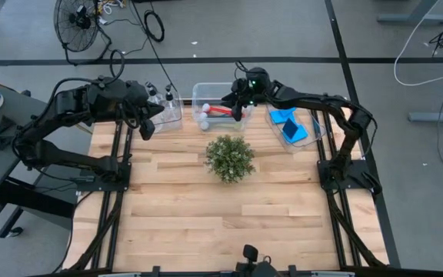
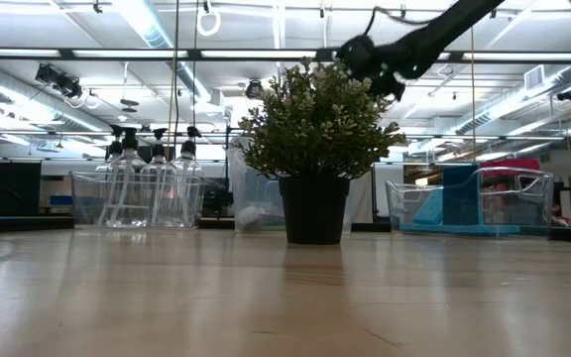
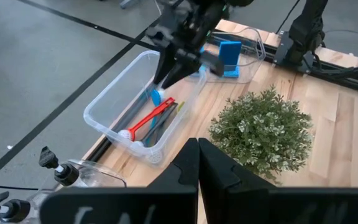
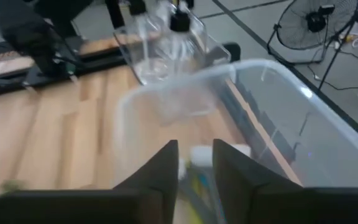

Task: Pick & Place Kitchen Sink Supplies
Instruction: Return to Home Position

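Pale wooden surface [image 1: 206, 223] in a workshop with a grey floor, seen from above, with two dark arms reaching in from either side. Right fingers [image 1: 237, 105] hang over the middle clear bin [image 1: 198, 91] at the far edge; they stand slightly apart and released, with nothing between them. Directly beneath those fingers, inside that bin, lie the dish brushes: a red brush [image 3: 149, 119] beside darker handles, with white brush heads at one end. Left fingers [image 3: 197, 155] are clenched together on nothing, raised above the surface. Just beside them, toward the far edge, sits the left clear bin [image 1: 177, 119], holding clear bottles with black caps [image 1: 166, 98], all upright. Well off to the outer side of the right fingers, the right clear bin [image 1: 319, 132] holds blue sponges [image 1: 289, 123], one of them standing on edge. In line with the right fingers and nearer the front, a bushy green plant [image 1: 229, 158] in a dark pot stands on the surface, apart from every bin
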